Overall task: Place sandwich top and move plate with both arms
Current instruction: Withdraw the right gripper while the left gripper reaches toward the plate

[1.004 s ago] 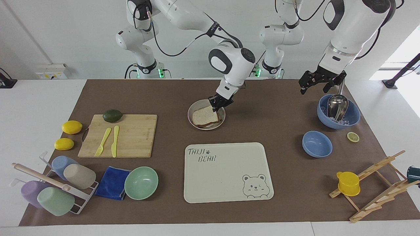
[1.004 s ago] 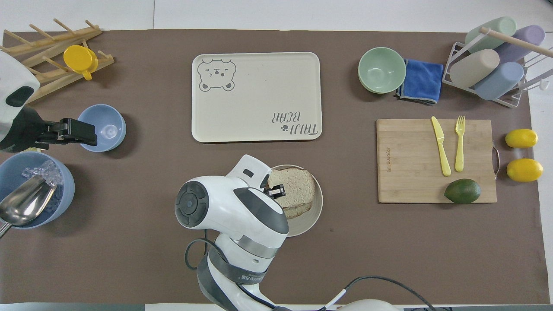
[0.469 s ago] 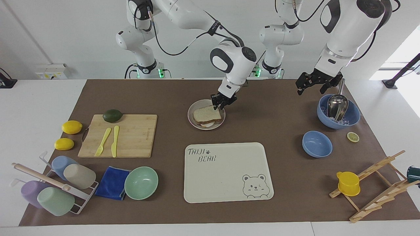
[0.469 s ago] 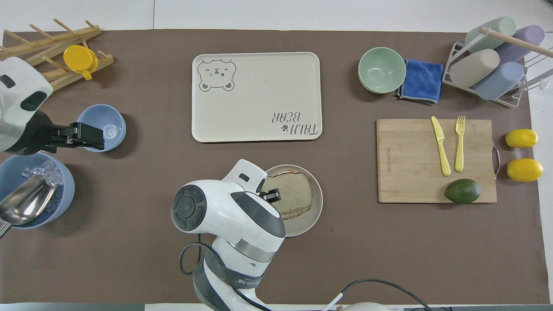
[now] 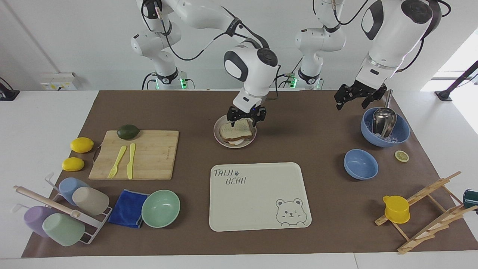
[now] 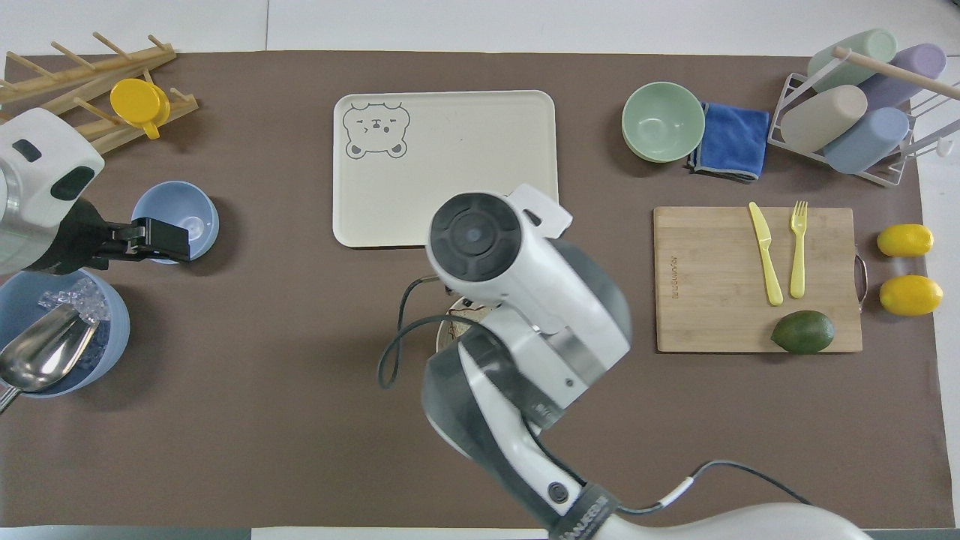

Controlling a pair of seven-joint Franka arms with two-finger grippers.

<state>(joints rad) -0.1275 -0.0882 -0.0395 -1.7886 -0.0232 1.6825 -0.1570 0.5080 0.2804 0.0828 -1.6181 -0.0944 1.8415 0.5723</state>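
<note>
Sandwich top (image 5: pixel 236 129) — speckled tan square, brown crust — lies flat on the round rimmed plate (image 5: pixel 223 142), mid-table. Right gripper (image 5: pixel 246 118) spread wide just above it. Left gripper (image 5: pixel 357 98) open over bare brown mat beside the ice bowl (image 5: pixel 401 135).

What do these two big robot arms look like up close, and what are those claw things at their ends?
Both arms are glossy white with rounded, bulging joints, dark grey panels and black bands. Loose black cables run along the outside. Each ends in a small black two-fingered tool: the right tool and the left tool. From overhead, the right arm's end joint shows a round dark grey cap, and a black band carries small white lettering.
</note>
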